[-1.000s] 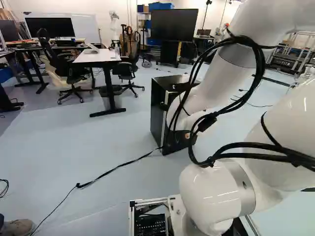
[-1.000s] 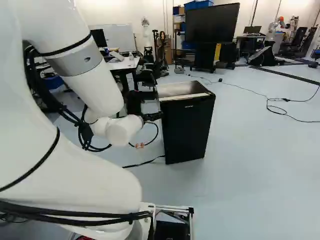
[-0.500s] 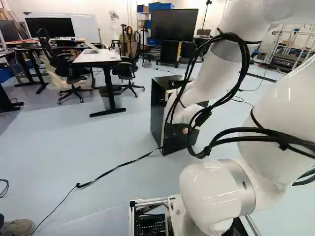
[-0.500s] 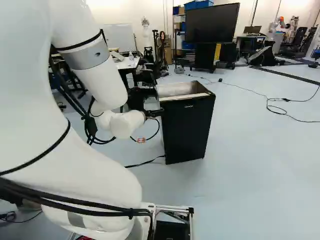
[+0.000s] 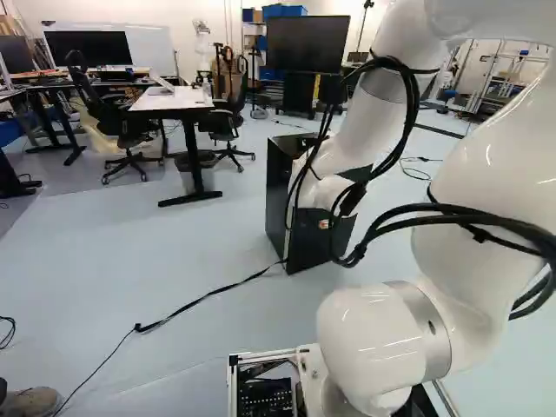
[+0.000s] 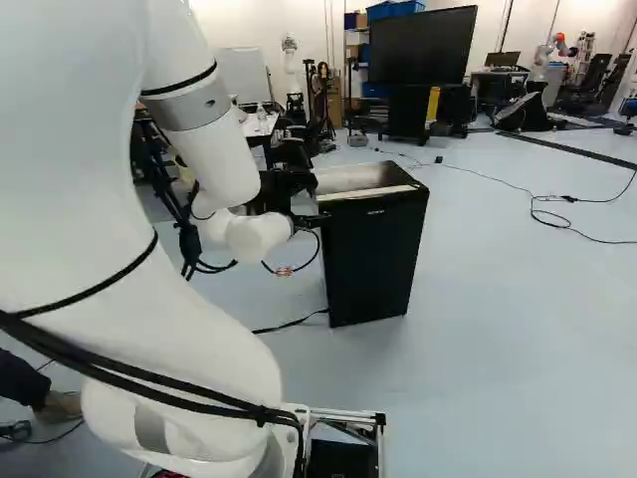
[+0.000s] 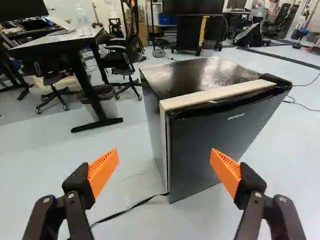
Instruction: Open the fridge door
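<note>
Black two-finger orange-padded tool: wide | black box-shaped fridge: ahead | flat dark door: closed | small pale lettering: upper door front

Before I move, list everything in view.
Fridge: one, black, closed, ahead of the gripper.
Nearest desk: one, white-topped, beyond the fridge.
Chairs: two, black, beside that desk.
Bin: one, grey, under that desk.
Large screen: one, black, at the back.
Floor cables: several, black, around the fridge.
Another robot: one, white, back of right base view.
Far clutter: uncountable, mixed colours, along the back.
Arm: one, white, toward the fridge.
Gripper: one, black-orange, open, before the fridge.
</note>
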`<state>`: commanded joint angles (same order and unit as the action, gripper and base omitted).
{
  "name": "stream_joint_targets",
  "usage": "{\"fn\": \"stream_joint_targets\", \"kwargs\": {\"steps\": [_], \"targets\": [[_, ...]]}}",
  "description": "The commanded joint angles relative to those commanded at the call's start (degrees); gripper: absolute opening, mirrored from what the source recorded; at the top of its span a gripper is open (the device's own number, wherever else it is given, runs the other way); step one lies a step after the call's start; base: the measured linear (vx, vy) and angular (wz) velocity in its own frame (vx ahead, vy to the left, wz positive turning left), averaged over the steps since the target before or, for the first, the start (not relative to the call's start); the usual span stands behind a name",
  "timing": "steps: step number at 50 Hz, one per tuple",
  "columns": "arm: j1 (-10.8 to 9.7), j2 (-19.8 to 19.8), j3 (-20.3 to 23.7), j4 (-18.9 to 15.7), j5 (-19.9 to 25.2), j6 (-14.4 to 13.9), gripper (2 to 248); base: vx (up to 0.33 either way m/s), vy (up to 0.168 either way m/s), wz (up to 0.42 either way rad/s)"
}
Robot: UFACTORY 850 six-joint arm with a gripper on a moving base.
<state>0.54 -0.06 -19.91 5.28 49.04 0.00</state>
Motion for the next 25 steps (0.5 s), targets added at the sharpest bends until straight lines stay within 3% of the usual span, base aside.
{"fn": "stream_joint_targets", "kwargs": {"steps": [25], "targets": [[2.55,-3.91,-4.07,5.31,-1.1,0.0,247,0.0,0.0,0.0]]}}
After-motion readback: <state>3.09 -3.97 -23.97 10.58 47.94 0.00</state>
